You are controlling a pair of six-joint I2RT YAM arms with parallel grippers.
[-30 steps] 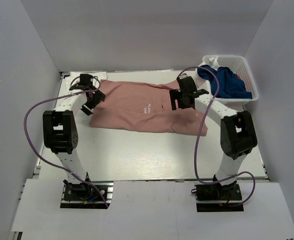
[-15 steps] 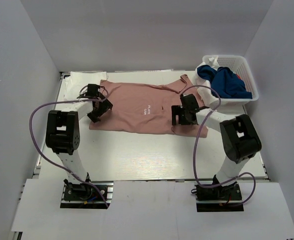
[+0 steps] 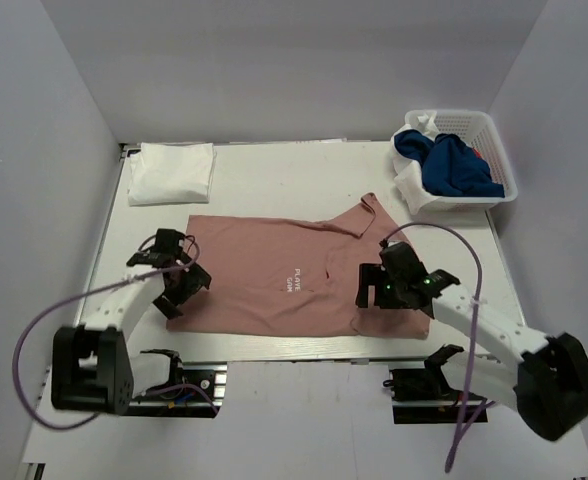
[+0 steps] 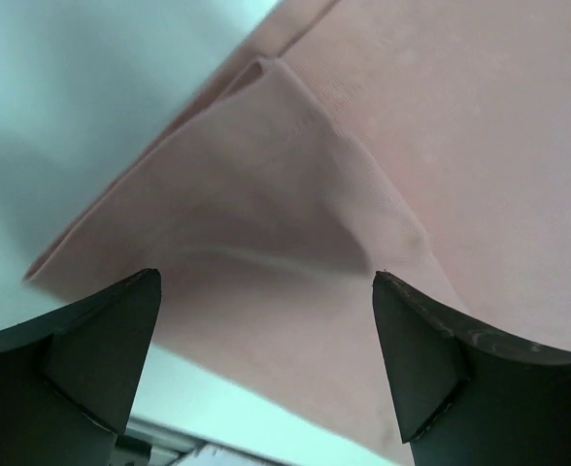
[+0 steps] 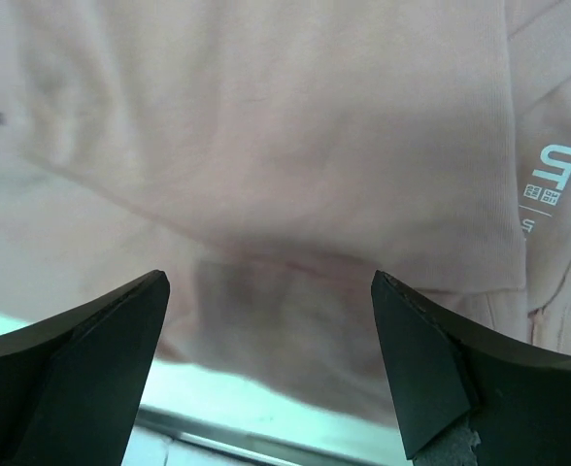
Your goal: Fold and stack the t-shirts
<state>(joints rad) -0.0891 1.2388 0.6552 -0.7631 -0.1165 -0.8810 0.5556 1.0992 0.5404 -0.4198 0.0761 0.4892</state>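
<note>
Both pincers gape wide and grip nothing: the left pincer (image 3: 181, 290) hangs over the near left corner, and the right pincer (image 3: 372, 291) over the near right part, of one dusty pink cloth t-shirt (image 3: 274, 265) with tiny white chest text, spread flat along the near edge of the white table (image 3: 274, 190). At the table's far left corner lies one folded plain white t-shirt (image 3: 172, 172). At its far right corner, one white plastic mesh basket (image 3: 496, 140) holds one crumpled navy blue t-shirt (image 3: 454, 166) and one white t-shirt (image 3: 411, 186) draped over its rim.

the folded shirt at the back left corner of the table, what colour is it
Plain white, with no print visible; the folded shirt shows best in the top external view.
</note>
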